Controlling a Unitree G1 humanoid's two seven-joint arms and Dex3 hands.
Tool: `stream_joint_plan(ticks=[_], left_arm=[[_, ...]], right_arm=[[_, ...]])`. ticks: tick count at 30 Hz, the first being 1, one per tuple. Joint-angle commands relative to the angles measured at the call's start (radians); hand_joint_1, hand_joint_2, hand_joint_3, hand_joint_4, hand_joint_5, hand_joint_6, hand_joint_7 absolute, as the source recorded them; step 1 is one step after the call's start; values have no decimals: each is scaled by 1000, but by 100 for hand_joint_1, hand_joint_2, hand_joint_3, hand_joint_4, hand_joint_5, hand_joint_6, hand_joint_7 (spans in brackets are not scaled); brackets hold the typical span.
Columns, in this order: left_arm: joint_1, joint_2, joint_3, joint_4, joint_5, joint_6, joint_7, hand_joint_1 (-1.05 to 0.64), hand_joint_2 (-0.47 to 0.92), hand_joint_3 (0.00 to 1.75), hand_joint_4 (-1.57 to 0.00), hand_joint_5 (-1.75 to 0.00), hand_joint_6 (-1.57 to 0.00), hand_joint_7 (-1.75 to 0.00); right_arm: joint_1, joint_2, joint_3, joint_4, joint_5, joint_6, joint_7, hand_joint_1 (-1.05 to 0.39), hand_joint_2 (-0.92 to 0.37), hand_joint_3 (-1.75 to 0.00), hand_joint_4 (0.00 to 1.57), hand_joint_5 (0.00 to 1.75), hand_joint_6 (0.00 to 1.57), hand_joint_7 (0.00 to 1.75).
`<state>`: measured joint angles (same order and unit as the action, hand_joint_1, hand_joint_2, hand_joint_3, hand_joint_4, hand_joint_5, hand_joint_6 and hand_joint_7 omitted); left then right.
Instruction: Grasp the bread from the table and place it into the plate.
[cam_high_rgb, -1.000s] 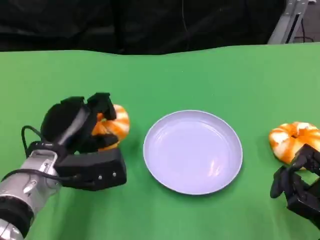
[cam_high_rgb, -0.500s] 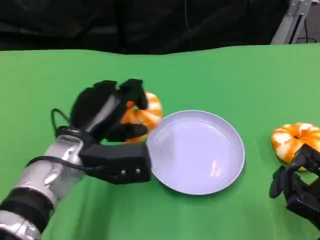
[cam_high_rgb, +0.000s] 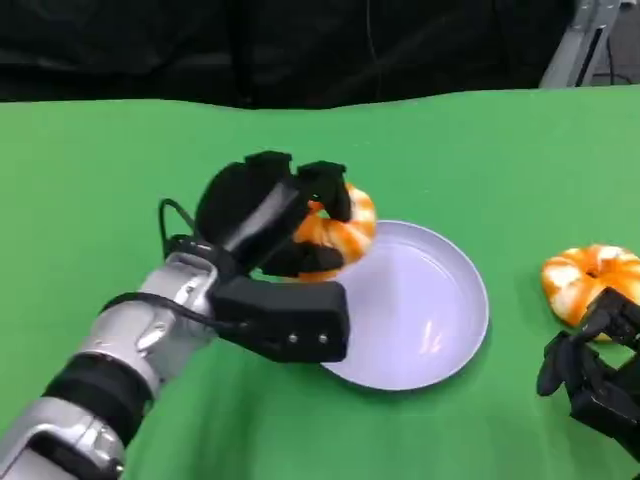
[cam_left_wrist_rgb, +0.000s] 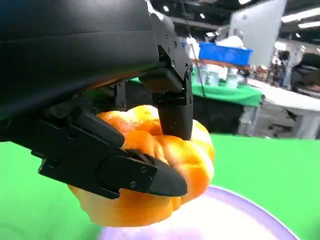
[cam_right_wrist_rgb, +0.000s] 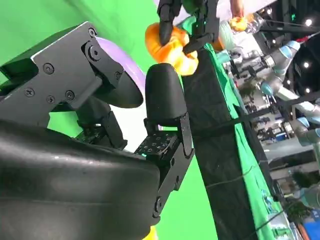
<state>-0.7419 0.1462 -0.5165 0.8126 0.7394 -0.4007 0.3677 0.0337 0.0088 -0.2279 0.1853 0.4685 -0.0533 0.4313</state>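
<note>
My left hand (cam_high_rgb: 275, 225) grips an orange-and-white glazed bread roll (cam_high_rgb: 340, 232) and holds it above the left rim of the pale lilac plate (cam_high_rgb: 425, 310). In the left wrist view the black fingers (cam_left_wrist_rgb: 172, 100) wrap the bread (cam_left_wrist_rgb: 175, 165) with the plate (cam_left_wrist_rgb: 240, 220) just beneath. In the right wrist view the same bread (cam_right_wrist_rgb: 172, 47) shows held beyond the plate (cam_right_wrist_rgb: 120, 60). My right hand (cam_high_rgb: 590, 375) rests low at the table's right edge, fingers curled with nothing in them, just in front of a second bread roll (cam_high_rgb: 585, 280).
A green cloth (cam_high_rgb: 450, 150) covers the table, with a dark backdrop behind. A metal stand leg (cam_high_rgb: 575, 40) rises at the back right.
My left hand has carried the bread to the right, from the table's left side to above the plate's left rim. The right hand has stayed put.
</note>
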Motion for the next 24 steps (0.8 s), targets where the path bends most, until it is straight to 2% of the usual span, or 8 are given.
stream_joint_plan(ticks=[1,6,15,17,20,21,23,24], left_arm=[[-37,-25,-18,14,5,17,-48,-14,88,37,-72,-175,-63,-169],[-41,-36,-24,13,12,27,-61,-13,87,37,-72,-175,-63,-168],[-53,-62,-55,34,28,40,-60,-12,87,34,-70,-175,-81,-117],[-61,-87,-80,66,51,44,-36,-18,90,14,-78,-155,-98,-53],[-68,-99,-93,94,65,39,-8,-17,92,9,-77,-160,-112,-28],[-71,-105,-97,106,67,38,-1,-15,92,11,-76,-163,-110,-40],[-75,-112,-101,123,69,35,9,-10,91,22,-74,-172,-72,-141],[-77,-118,-103,132,68,39,1,-9,91,23,-74,-173,-66,-156]], right_arm=[[2,-4,-10,-4,12,-5,1,-3,-44,-136,88,175,80,158],[3,-4,-9,-7,11,-6,-1,-3,-44,-136,88,175,80,158],[3,-4,-8,-11,9,-6,-3,-2,-45,-136,87,175,80,158],[1,-5,-9,-9,9,-6,-3,-3,-44,-135,87,175,80,158],[1,-4,-9,-7,8,-10,-2,-3,-44,-135,87,175,80,157],[0,-4,-9,-5,8,-12,0,-3,-44,-135,87,175,80,157],[-1,-4,-10,-2,9,-15,3,-3,-44,-135,87,175,80,157],[-1,-3,-9,-4,8,-13,-1,-3,-44,-135,87,175,80,157]])
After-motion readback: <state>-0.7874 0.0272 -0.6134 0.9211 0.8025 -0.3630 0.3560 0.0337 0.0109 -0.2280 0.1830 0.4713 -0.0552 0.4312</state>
